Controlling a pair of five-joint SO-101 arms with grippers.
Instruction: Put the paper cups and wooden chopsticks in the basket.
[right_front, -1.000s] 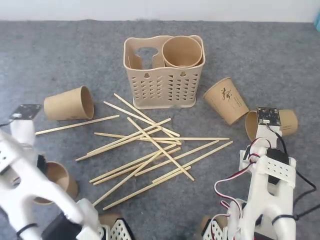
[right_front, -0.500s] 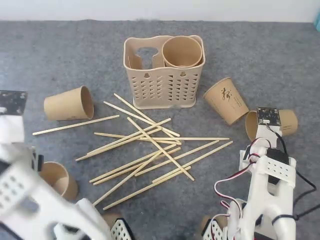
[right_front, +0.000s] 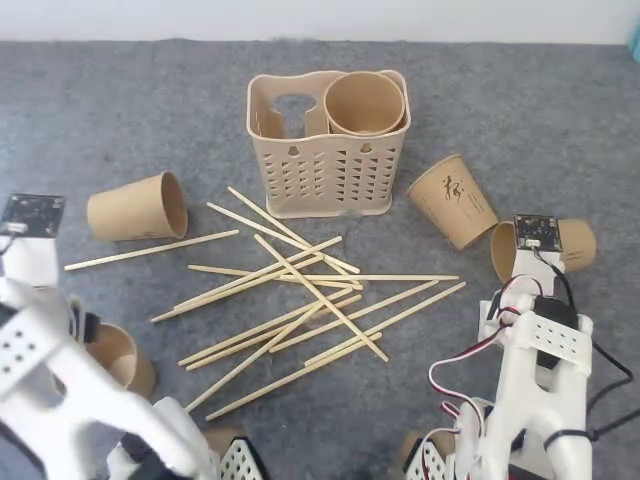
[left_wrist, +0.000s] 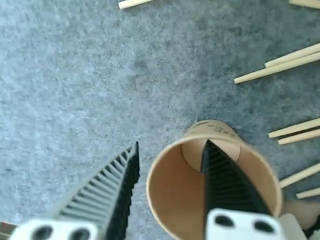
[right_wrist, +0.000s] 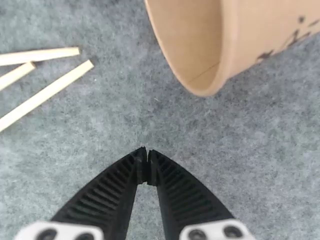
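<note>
A tan basket (right_front: 300, 165) stands at the back centre with one paper cup (right_front: 365, 102) inside it. Several wooden chopsticks (right_front: 290, 295) lie scattered in front of it. My left gripper (left_wrist: 171, 145) is open and straddles the rim of a paper cup (left_wrist: 220, 200) lying at the front left (right_front: 122, 357); one finger (left_wrist: 222, 180) is inside the cup, the other outside. My right gripper (right_wrist: 147, 151) is shut and empty just above the carpet, a short way from the mouth of another fallen cup (right_wrist: 200, 40).
A plain cup (right_front: 138, 207) lies on its side at the left. A printed cup (right_front: 452, 200) lies right of the basket, and another cup (right_front: 575, 243) beside the right arm. Three chopstick ends (right_wrist: 45, 95) lie close to the right gripper. Grey carpet covers the table.
The left arm swung outward to the left, then came slightly back, staying over the front-left cup. The right arm, cups and chopsticks have not moved.
</note>
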